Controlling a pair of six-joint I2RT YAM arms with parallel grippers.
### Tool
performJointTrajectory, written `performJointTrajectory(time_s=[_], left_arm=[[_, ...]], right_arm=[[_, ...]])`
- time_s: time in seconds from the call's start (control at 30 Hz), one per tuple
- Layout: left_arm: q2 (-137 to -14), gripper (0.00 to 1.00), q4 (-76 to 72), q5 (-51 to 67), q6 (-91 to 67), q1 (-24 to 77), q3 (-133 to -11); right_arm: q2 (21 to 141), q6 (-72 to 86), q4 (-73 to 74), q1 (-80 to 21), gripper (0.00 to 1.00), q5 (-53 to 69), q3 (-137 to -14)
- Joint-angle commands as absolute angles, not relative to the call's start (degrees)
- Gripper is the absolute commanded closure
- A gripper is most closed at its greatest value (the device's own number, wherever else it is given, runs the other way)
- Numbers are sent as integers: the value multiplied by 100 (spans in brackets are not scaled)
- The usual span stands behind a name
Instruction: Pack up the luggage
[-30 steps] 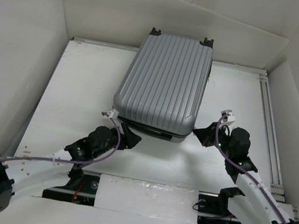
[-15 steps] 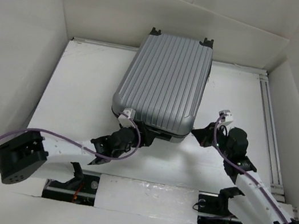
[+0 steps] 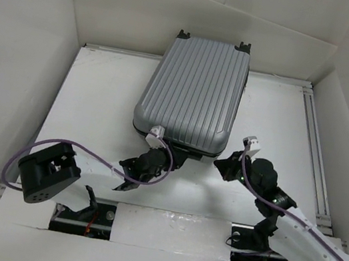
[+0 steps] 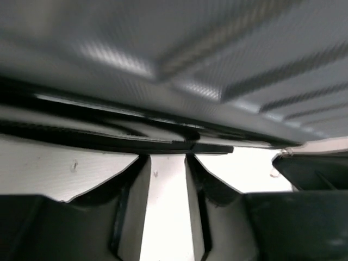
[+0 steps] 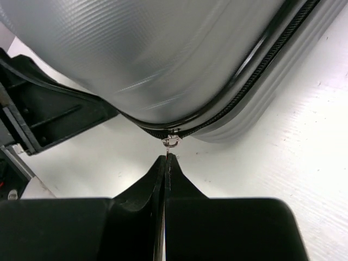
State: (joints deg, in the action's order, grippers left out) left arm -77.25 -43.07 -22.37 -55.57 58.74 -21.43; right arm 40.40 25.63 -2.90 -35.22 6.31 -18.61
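Suitcase point(image 3: 194, 93): lid down, flat on table point(image 3: 100, 90), towards the back.
Right gripper point(image 5: 166, 159): pinched shut on zipper pull point(image 5: 172, 142).
Left gripper point(image 4: 168, 163): part-open, empty, at the near edge.
Technique: pull to be drawn along seam point(image 5: 255, 68), suitcase steadied.

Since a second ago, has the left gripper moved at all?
Yes. The left gripper has slid right along the near edge of the luggage, from its near-left corner toward the middle.

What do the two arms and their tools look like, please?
Both the left arm and the right arm have white links and black joints. A purple cable runs along each to a small white camera at the wrist. The left tool and right tool are black, with wedge-shaped fingers.
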Motion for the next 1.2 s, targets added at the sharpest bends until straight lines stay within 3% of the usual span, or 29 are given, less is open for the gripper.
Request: performJointTrajectory(time_s=[0.0, 0.27, 0.4, 0.53, 0.63, 0.7, 0.77, 0.8, 0.83, 0.93, 0.97, 1.03, 1.17], left_arm=[[-8041, 76, -4685, -2391, -5476, 5792, -2443], [-8393, 84, -5035, -2277, -5642, 5959, -2558], [-8507, 86, -5238, -2224, -5704, 5959, -2505], [-8561, 89, -5370, -2118, -5827, 5959, -2391], [-8289, 89, -5432, -2118, -5888, 5959, -2172], [-8052, 78, -5371, -2118, -5889, 5959, -1952], [-7466, 57, -4916, -2179, -5959, 5959, -1716], [-7218, 43, -4774, -2180, -5959, 5959, -1592], [-6929, 37, -4651, -2180, -5959, 5959, -1460], [-5480, 26, -3660, -2311, -5889, 6064, -1151], [-5058, 24, -3239, -2442, -5810, 6117, -1151], [-3801, 23, -1885, -2758, -5757, 6231, -1291], [-2357, 11, -135, -3505, -5582, 6231, -2002]], right_arm=[[3788, 3181, -360, -4374, 100, 854, -1846], [5122, 3857, -1448, -5527, 100, -68, -2538], [6010, 4551, -2134, -6081, 100, -1343, -2751], [6144, 5131, -2716, -6311, 100, -2195, -2812], [6257, 5343, -2926, -6363, 100, -2566, -2812], [6311, 5344, -2822, -6363, 100, -2566, -2935], [6390, 5396, -2324, -6363, 79, -2452, -3111], [6390, 5466, -2181, -6424, 73, -2452, -3111], [6390, 5467, -2110, -6425, 69, -2452, -3111], [6162, 5344, -1873, -6425, 49, -2076, -3050], [6109, 5283, -1698, -6477, 26, -1961, -3189], [6029, 5072, -937, -6478, 3, -1741, -3392], [5635, 4869, -81, -6609, 0, -1670, -3595]])
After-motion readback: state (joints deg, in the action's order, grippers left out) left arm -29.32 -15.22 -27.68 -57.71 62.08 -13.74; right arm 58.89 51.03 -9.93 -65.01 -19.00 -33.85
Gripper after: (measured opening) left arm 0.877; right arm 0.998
